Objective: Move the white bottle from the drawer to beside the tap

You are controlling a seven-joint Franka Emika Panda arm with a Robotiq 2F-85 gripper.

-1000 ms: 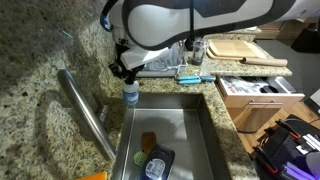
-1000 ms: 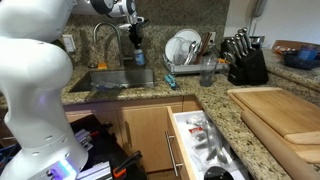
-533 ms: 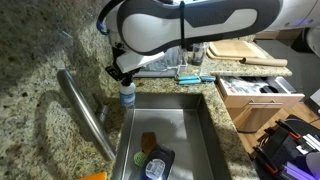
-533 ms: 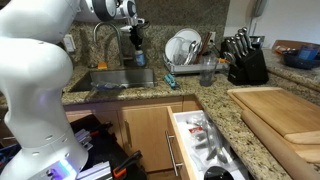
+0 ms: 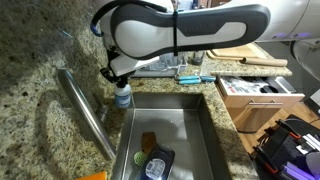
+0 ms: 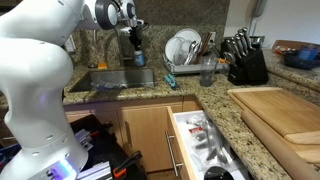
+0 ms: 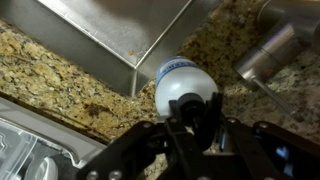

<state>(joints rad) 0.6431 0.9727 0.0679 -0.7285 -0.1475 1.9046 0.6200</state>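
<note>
The white bottle (image 5: pixel 123 96) with a blue label stands upright at the sink's back corner, close to the long metal tap (image 5: pixel 85 110). In the wrist view the bottle (image 7: pixel 183 86) is seen from above on the granite counter, with the tap (image 7: pixel 275 50) at the upper right. My gripper (image 5: pixel 118 78) is shut on the bottle's neck from above; its fingers (image 7: pixel 188 122) close around the cap. In an exterior view the gripper (image 6: pixel 134 35) holds the bottle (image 6: pixel 136 55) beside the tap (image 6: pixel 103 35). The open drawer (image 6: pixel 205 140) lies at the lower right.
The steel sink (image 5: pixel 170 130) holds a sponge and a dark dish. A dish rack (image 6: pixel 185 55) with plates, a knife block (image 6: pixel 245 60) and wooden boards (image 6: pixel 285 110) stand on the granite counter. The open drawer (image 5: pixel 260 95) holds utensils.
My gripper has moved the bottle a little toward the tap and lowered it onto the counter at the sink's corner. The grip is unchanged.
</note>
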